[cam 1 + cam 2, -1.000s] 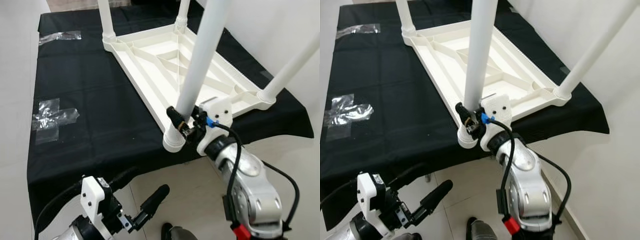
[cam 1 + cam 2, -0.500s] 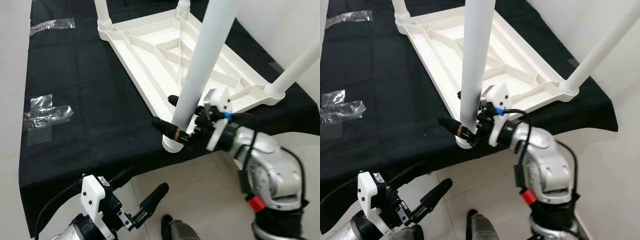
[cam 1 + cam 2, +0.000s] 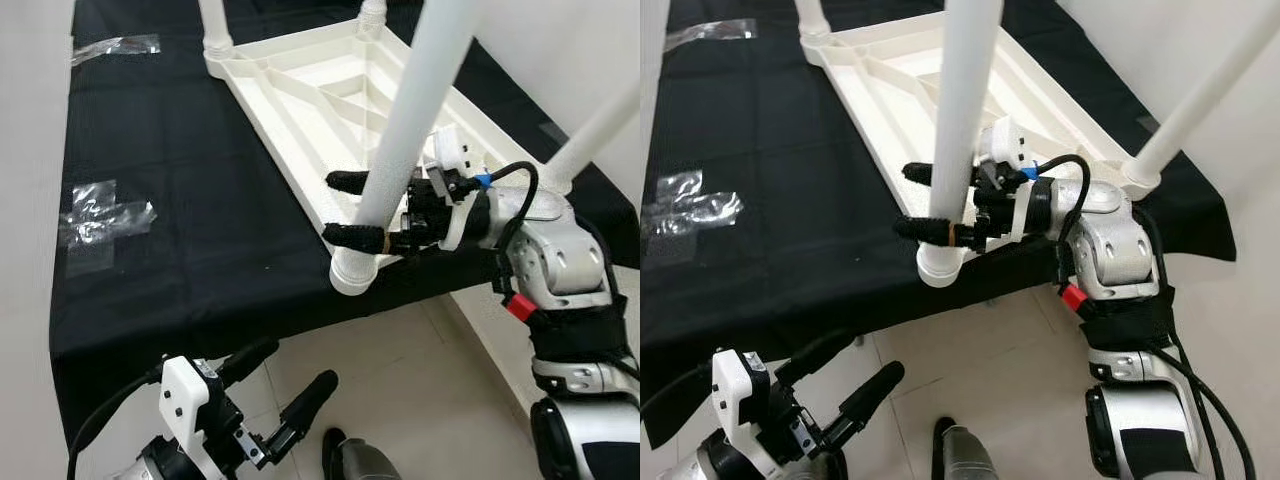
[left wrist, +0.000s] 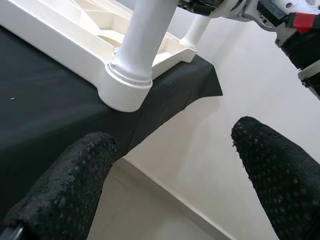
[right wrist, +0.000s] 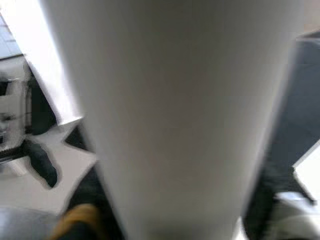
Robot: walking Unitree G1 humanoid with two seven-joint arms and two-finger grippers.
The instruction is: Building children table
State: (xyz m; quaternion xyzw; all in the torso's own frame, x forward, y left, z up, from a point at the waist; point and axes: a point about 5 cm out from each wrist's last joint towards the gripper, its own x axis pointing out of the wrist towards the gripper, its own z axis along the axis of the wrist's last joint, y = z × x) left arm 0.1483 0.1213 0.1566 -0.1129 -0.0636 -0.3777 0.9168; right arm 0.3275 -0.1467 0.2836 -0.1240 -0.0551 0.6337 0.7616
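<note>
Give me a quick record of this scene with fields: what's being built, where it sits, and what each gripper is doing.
item: white plastic table, upside down, legs up
surface: black cloth
near leg: standing in its corner socket
right gripper: one finger either side of the near leg, low on it
left gripper: open, just off the near edge of the black cloth, holding nothing
other: clear tape stuck on the cloth
</note>
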